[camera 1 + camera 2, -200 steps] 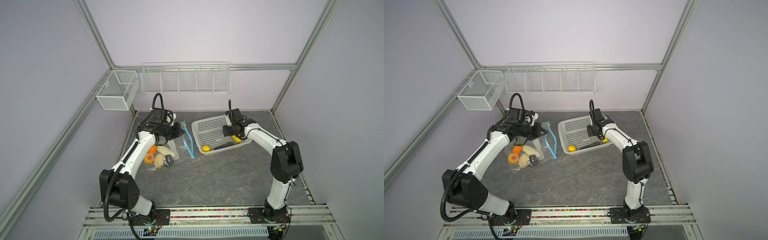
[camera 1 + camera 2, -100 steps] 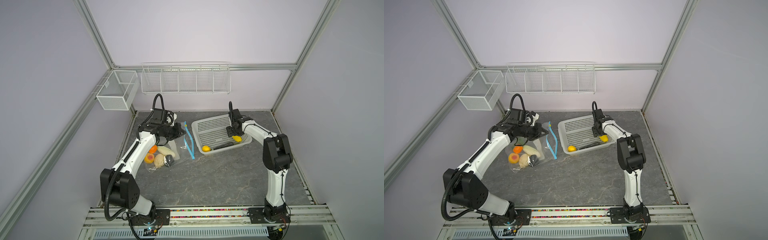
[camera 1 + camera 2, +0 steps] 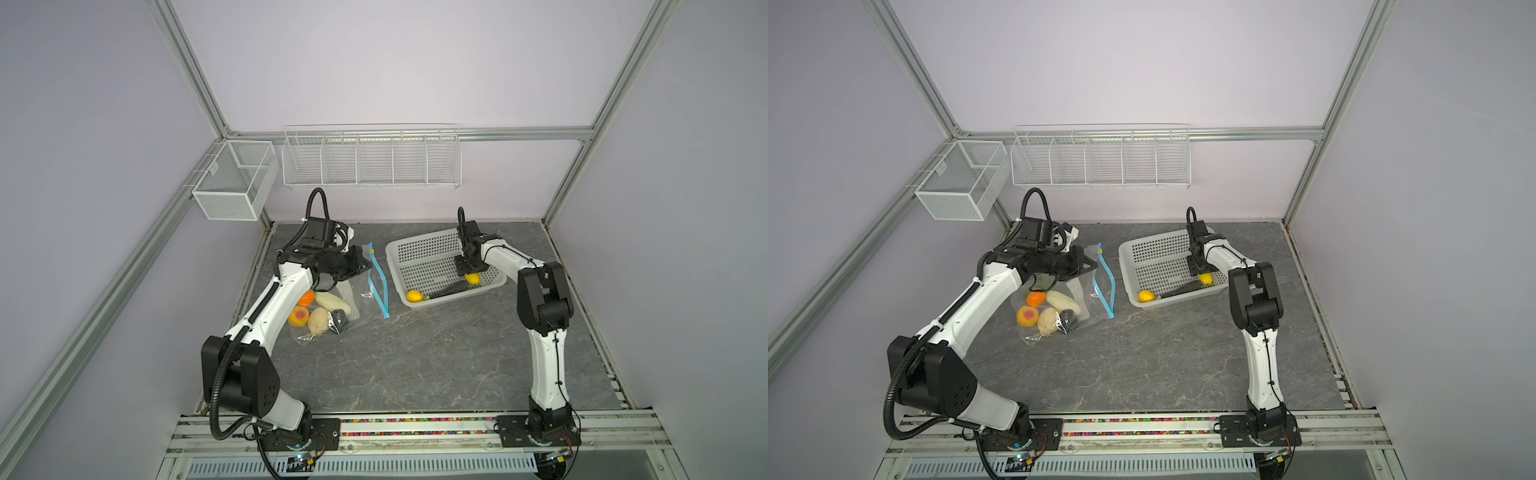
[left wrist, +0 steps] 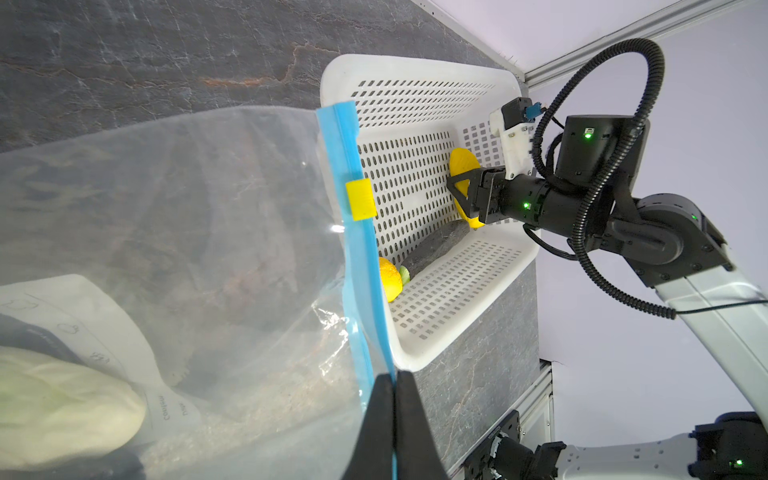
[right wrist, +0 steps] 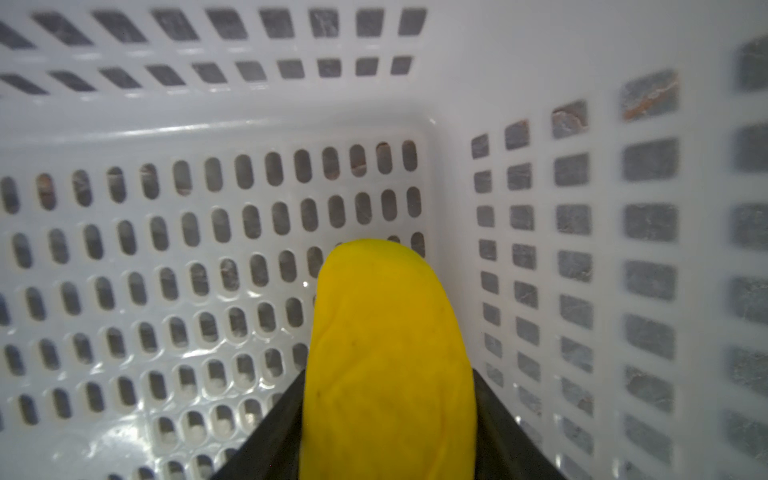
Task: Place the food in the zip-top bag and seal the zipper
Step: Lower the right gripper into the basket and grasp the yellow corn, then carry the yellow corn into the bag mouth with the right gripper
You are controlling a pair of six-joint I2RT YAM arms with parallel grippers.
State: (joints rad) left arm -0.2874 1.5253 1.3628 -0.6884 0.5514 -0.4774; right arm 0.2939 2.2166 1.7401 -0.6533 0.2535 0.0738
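My left gripper (image 4: 392, 409) is pinched tight on the zip-top bag (image 3: 353, 291) at its blue zipper (image 3: 380, 286), lifting that edge so the mouth gapes toward the white basket (image 3: 415, 249). My right gripper (image 5: 389, 374) is closing on a yellow toy fruit (image 5: 386, 311) there, for carrying into the bag.

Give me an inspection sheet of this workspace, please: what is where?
Surface: grey stone-look tabletop.
Job's things: zip-top bag lies on the left, holding an orange, a peach-like fruit, cream pieces and a dark piece; zipper not sealed; white basket holds a yellow round fruit and a dark long vegetable.
Clutter: nothing seen.
Hands: left hand shut on the zipper; right hand in the basket, closing on a yellow food piece.
Cables: a black hose loops over each wrist.
Surroundings: wire rack on back wall, mesh box on left wall.
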